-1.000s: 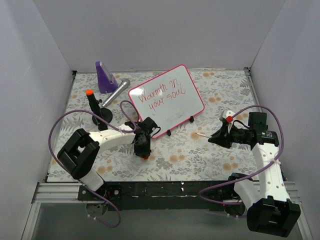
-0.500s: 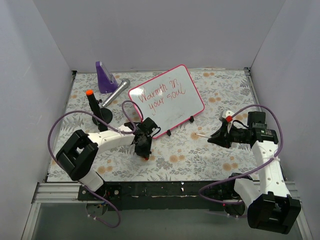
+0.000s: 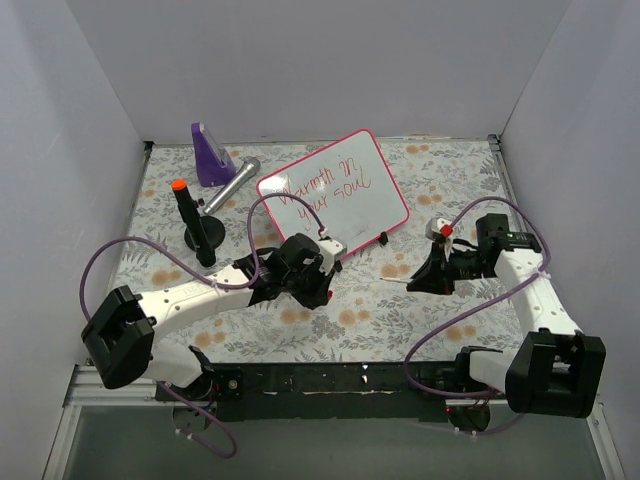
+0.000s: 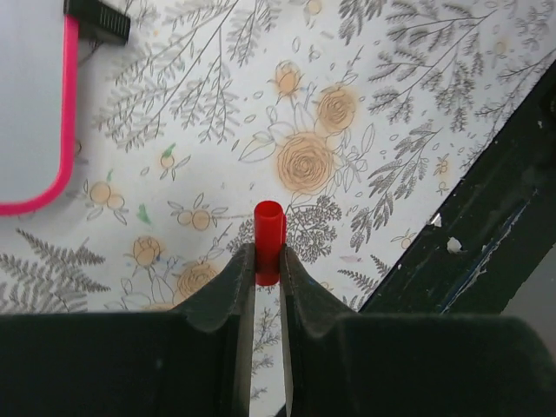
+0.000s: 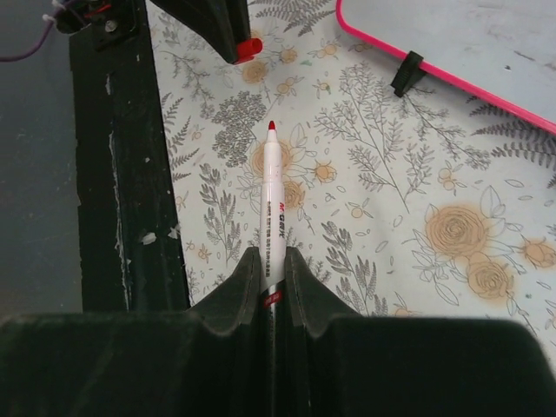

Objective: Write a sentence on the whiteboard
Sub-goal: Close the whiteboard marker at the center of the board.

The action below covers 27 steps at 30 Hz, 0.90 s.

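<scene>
The whiteboard [image 3: 345, 205], pink-framed on black clip feet, stands at mid-back, and the sentence [image 3: 325, 190] "Warmth in your soul" is on it in red. My left gripper [image 3: 322, 292] is in front of the board and is shut on a red marker cap [image 4: 268, 228]. My right gripper [image 3: 428, 278] is to the right of it and is shut on a white marker [image 5: 270, 200], whose bare red tip [image 5: 271, 127] points at the left gripper. In the right wrist view the cap [image 5: 248, 48] is a short way beyond the tip. The board's corner [image 4: 35, 104] shows in the left wrist view.
A purple cone-shaped object [image 3: 210, 155] and a silver cylinder [image 3: 232, 183] lie at the back left. A black stand with an orange-topped marker [image 3: 190, 220] is left of the board. The table's black front edge [image 3: 330, 378] is close below both grippers. White walls enclose three sides.
My left arm has swung right to the middle with the red cap in it. My right gripper has moved only a little, but marker tip and cap are closer.
</scene>
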### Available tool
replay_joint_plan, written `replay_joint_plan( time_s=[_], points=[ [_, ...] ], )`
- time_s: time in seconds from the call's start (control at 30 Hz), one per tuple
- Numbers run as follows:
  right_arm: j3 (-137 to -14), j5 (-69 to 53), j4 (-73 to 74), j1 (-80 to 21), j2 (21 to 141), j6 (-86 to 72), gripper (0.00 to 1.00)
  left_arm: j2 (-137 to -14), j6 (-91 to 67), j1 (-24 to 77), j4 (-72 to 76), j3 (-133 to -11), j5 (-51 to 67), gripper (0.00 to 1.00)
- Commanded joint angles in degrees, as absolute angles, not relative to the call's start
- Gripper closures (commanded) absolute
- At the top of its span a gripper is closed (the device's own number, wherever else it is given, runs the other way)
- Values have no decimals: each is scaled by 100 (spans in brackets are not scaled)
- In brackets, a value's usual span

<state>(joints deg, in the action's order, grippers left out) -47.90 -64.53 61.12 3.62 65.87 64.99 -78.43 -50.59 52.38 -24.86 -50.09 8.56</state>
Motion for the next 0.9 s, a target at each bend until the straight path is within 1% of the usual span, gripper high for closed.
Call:
replay_joint_plan(
  time_s=[0.0,0.03,0.13,0.37,0.5,0.87],
  points=[
    [-5115,-6382,6294,-191,6899,6645,99,-7462,-3835,5247,-1636,-4817,1502,100],
    [-5159,-6337,6267,-507,6969,6575,99,-7436,-3745,5256,-1539,-4782,1642,100],
    [-5273,-6223,6100,-904,7294,6241,99,-7444,-3393,5256,-1257,-4702,1863,100],
    [-6001,-6152,6459,-1309,8400,6284,99,-7760,-2743,5475,-1221,-4860,2215,100],
    [-6205,-6091,6574,-1467,8622,6311,99,-7936,-2488,5555,-1301,-4922,2101,100],
    [-6012,-5590,6082,-2109,8807,5652,99,-8244,-2224,5757,-1512,-5168,1688,100]
  ],
)
